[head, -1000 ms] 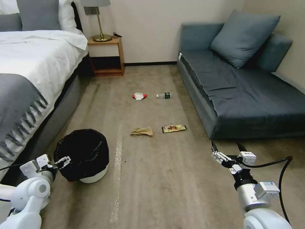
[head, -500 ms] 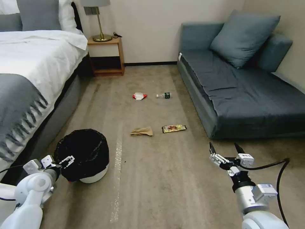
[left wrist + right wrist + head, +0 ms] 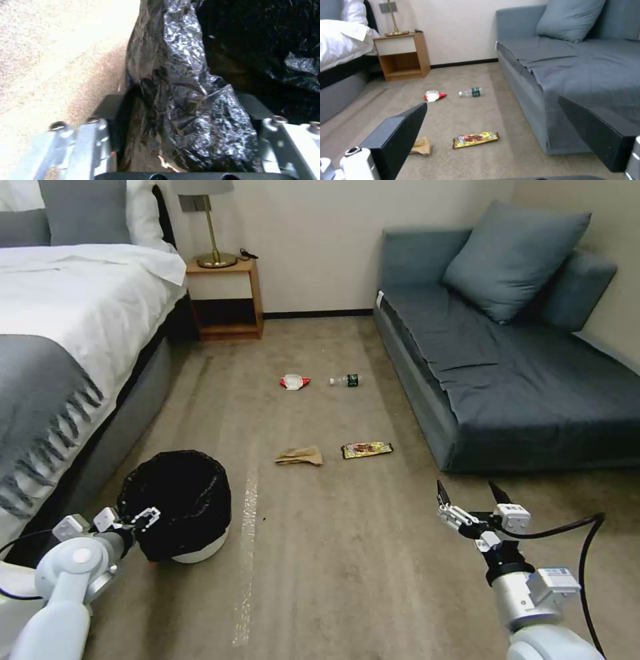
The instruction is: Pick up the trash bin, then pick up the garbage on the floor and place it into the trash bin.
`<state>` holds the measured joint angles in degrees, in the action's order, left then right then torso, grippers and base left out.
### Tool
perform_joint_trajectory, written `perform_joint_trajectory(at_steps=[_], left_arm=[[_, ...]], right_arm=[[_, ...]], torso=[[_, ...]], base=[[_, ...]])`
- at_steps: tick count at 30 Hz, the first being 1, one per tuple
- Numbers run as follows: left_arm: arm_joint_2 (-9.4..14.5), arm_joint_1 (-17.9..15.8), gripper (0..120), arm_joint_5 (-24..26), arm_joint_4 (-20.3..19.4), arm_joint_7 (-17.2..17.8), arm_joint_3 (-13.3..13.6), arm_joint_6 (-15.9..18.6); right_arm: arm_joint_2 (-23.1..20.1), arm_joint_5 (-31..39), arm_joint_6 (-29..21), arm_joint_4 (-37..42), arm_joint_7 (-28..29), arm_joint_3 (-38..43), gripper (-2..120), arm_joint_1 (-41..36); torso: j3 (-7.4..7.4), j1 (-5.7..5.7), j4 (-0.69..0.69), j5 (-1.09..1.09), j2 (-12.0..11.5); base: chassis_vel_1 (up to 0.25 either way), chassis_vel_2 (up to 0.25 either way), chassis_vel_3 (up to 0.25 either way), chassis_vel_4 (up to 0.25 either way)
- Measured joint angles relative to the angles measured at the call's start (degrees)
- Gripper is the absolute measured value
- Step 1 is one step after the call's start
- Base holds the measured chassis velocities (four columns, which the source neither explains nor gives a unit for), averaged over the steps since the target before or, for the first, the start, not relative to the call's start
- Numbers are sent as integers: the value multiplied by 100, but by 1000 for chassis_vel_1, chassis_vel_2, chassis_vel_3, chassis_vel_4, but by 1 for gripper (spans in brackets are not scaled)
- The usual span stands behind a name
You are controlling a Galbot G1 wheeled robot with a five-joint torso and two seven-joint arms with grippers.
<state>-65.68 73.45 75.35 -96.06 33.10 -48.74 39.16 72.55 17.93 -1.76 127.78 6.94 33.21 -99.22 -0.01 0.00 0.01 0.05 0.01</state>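
The trash bin (image 3: 179, 507) is seen standing upright on the carpet (image 3: 320, 580) close beside the bed (image 3: 60, 353), its white base showing beneath a black bag (image 3: 200, 105) that is draped over the rim and hides most of the sides. The left gripper (image 3: 133, 519) is placed at the bin's near-left rim; in the left wrist view its fingers (image 3: 100, 117) are spread to either side of the bag-covered rim, one outside and one inside, and whether they are pressed onto it cannot be told.

Further out on the carpet the garbage is laid in two loose rows. In the nearer row a tan paper scrap (image 3: 299, 455) and a gold snack wrapper (image 3: 367, 449) are found just beside each other — the wrapper lying flat with its long axis running across the view, toward the sofa (image 3: 507, 373). In the farther row a red-and-white packet (image 3: 293, 381) and a small clear bottle (image 3: 345, 380) are set near each other; the bottle is lying on its side, long axis also across the view, cap end toward the packet.

The right gripper (image 3: 470, 497) is held above bare carpet near the sofa's front corner, well apart from every item, with its fingers (image 3: 396, 135) parted and nothing between them. A nightstand (image 3: 225, 297) with a lamp (image 3: 212, 227) is set against the far wall — between bed and sofa. Nothing is seen lying between the bin and the litter.
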Motion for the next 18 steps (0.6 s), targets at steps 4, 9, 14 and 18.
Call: perform_joint_trajectory(at_steps=[4, 9, 14, 18], left_arm=[[-14, 36, 46, -31, -30, -18, -6, -37], [-33, 72, 30, -82, -62, -37, -11, -116], [-51, 142, 10, -193, -133, -90, -29, -202], [-65, 199, 2, -256, -250, -115, -29, -242]], right_arm=[[-10, 0, -1, -9, 0, -7, 100, 3], [-11, -3, -3, -10, 0, -25, 100, 1], [-5, -8, -2, -9, -1, -27, 100, -15], [11, -11, -1, -9, -1, -27, 100, -27]], torso=[[0, 0, 0, -2, 0], [1, 0, -1, -5, 0], [2, 0, -1, -8, -1], [3, 1, -6, -17, -2]], base=[[0, 0, 0, 0], [0, 0, 0, 0], [0, 0, 0, 0], [0, 0, 0, 0]])
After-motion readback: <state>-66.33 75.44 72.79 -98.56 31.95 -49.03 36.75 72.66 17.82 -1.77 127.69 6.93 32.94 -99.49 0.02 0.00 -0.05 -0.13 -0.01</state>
